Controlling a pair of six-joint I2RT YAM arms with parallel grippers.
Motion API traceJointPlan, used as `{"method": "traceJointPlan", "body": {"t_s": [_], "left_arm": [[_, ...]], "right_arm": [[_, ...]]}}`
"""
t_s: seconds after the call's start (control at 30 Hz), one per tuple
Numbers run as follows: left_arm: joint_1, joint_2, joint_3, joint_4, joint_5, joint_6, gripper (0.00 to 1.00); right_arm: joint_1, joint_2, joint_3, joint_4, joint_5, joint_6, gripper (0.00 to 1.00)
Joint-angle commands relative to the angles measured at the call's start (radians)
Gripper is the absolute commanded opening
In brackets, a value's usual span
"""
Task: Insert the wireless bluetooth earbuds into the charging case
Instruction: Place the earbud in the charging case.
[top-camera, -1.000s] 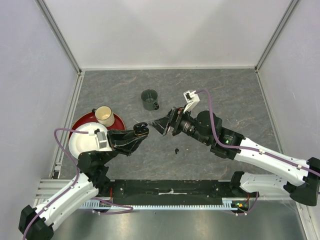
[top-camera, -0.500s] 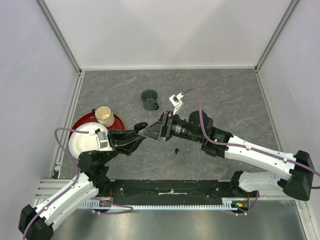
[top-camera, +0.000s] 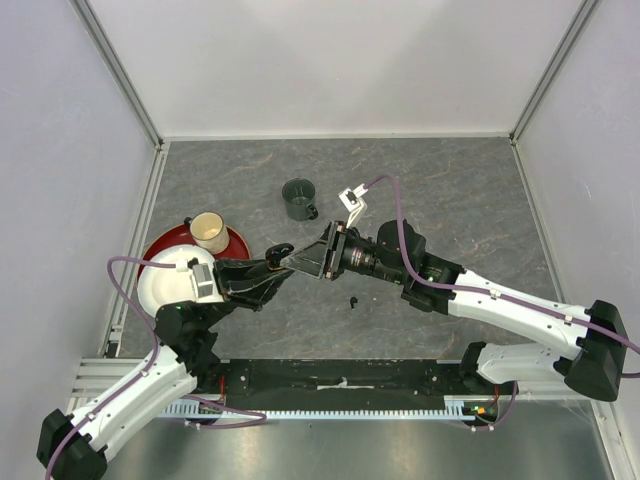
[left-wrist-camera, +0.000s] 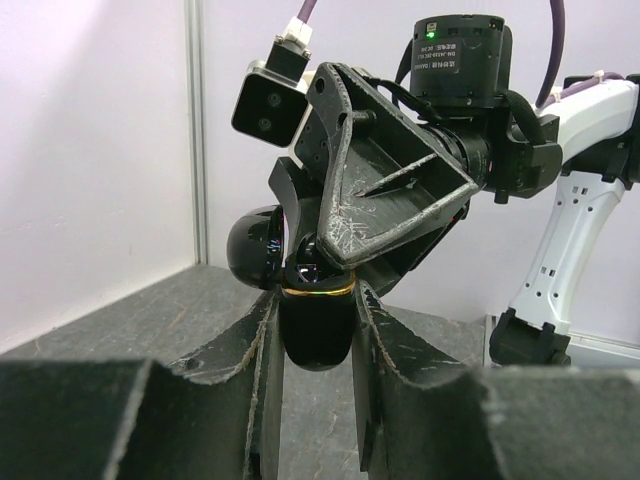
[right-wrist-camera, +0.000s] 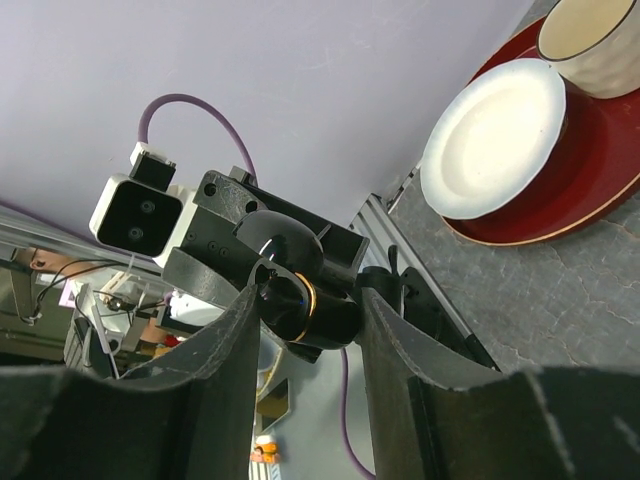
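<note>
A glossy black charging case (left-wrist-camera: 318, 335) is held upright above the table (top-camera: 470, 190), clamped between the fingers of the left gripper (left-wrist-camera: 315, 300), with its rounded lid (left-wrist-camera: 252, 248) swung open to one side. The right gripper (right-wrist-camera: 308, 297) is brought up to the case's open top, and its fingers are set on either side of the case. Whether they press on it cannot be told. What seems to be a black earbud (top-camera: 353, 300) is seen lying on the table, just near of the right gripper. A dark green mug (top-camera: 298, 199) is placed farther back. A cup (top-camera: 209, 231) and a white plate (top-camera: 163, 287) are set on a red plate (top-camera: 240, 240) at the left.
</note>
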Motion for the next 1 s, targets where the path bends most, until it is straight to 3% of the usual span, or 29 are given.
{"method": "traceJointPlan", "body": {"t_s": [0.0, 0.47, 0.53, 0.57, 0.7, 0.9, 0.97], "left_arm": [[-0.002, 0.016, 0.027, 0.027, -0.007, 0.031, 0.02], [-0.002, 0.034, 0.033, 0.024, 0.005, 0.025, 0.02], [-0.002, 0.033, 0.034, 0.024, 0.007, 0.033, 0.02], [-0.002, 0.030, 0.031, 0.024, 0.004, 0.034, 0.02], [-0.002, 0.026, 0.028, 0.025, -0.004, 0.039, 0.02], [-0.002, 0.005, 0.013, 0.019, -0.021, 0.036, 0.02], [-0.002, -0.010, 0.005, 0.008, -0.031, 0.039, 0.02]], "right_arm": [[0.000, 0.010, 0.028, 0.022, -0.022, -0.016, 0.39], [0.002, 0.014, 0.080, -0.073, -0.009, -0.109, 0.39], [0.000, 0.014, 0.085, -0.082, -0.012, -0.123, 0.45], [0.002, 0.011, 0.087, -0.085, -0.014, -0.129, 0.61], [0.002, -0.024, 0.068, -0.093, 0.052, -0.152, 0.80], [0.000, -0.098, 0.054, -0.122, 0.155, -0.206, 0.94], [0.002, -0.144, 0.053, -0.168, 0.253, -0.232, 0.95]]}}
